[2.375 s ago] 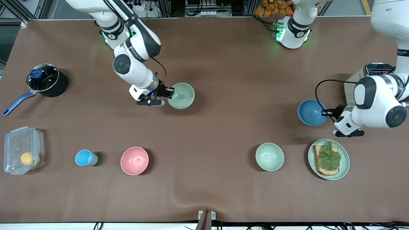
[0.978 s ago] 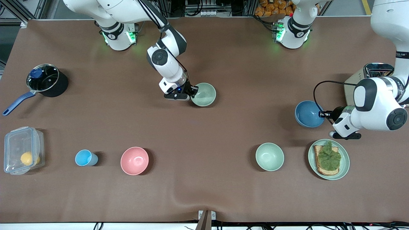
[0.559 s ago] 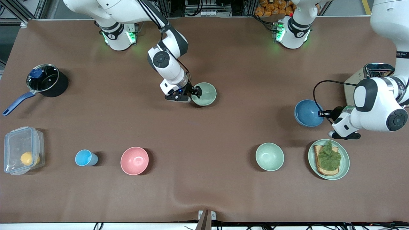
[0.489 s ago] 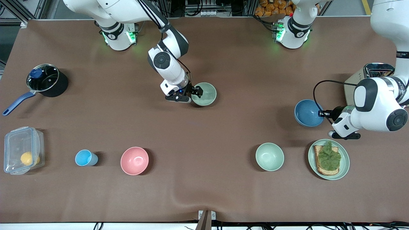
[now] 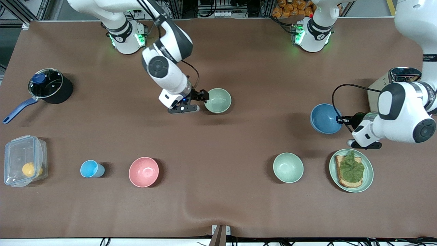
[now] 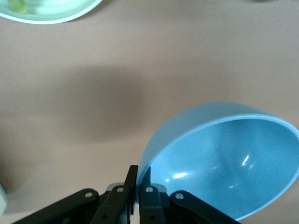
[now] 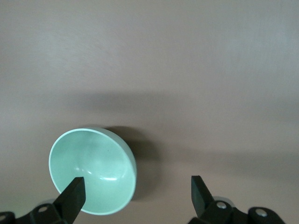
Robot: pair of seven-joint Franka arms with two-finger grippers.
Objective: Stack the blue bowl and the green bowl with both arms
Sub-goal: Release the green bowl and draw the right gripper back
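Observation:
The green bowl (image 5: 217, 100) stands upright on the brown table near its middle. My right gripper (image 5: 203, 95) is open and empty just beside the bowl's rim, toward the right arm's end. In the right wrist view the green bowl (image 7: 93, 170) lies near one fingertip (image 7: 74, 192) of the open right gripper (image 7: 136, 189). My left gripper (image 5: 339, 119) is shut on the rim of the blue bowl (image 5: 324, 118) and holds it tilted a little above the table. In the left wrist view the left gripper (image 6: 140, 179) pinches the blue bowl (image 6: 224, 163) at its rim.
A paler mint bowl (image 5: 288, 167) and a green plate (image 5: 368, 174) with toast sit nearer the camera than the blue bowl. A pink bowl (image 5: 143, 172), light-blue cup (image 5: 90, 168), plastic box (image 5: 24, 165) and black pot (image 5: 49, 85) stand toward the right arm's end.
My right gripper carried the green bowl toward the table's middle, set it down, opened and drew back. My left gripper moved the blue bowl slightly toward the middle.

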